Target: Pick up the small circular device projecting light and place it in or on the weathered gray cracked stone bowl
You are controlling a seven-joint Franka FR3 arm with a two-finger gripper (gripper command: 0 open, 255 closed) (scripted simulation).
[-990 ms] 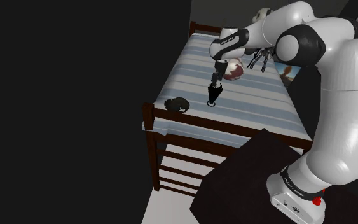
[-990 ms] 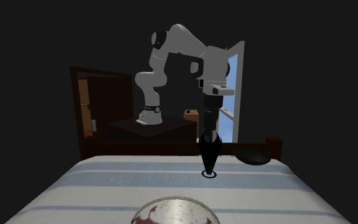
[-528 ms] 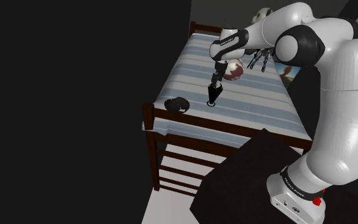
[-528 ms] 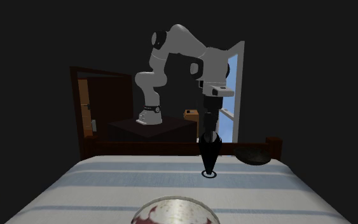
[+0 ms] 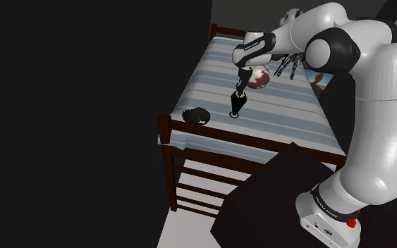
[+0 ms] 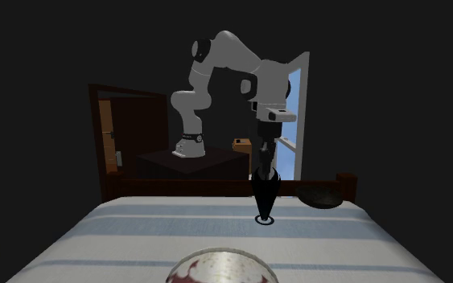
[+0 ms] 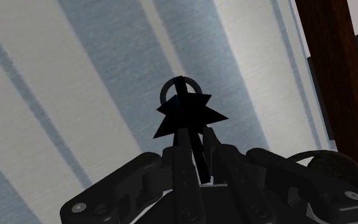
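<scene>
Dim room, blue-and-white striped bed (image 5: 281,116) with wood frame. Claw (image 7: 199,156) pinching black ring-based device (image 7: 185,113) right under it, stone bowl (image 6: 323,194) off beside.

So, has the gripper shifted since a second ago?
No. Against the bed rail in the second exterior view, the gripper sits over the ring-shaped device exactly as before.

Pale blue and white stripes cover the bed (image 5: 218,84), its frame (image 5: 167,151) dark brown, the device (image 6: 265,193) black, the bowl (image 5: 197,116) dark grey.
</scene>
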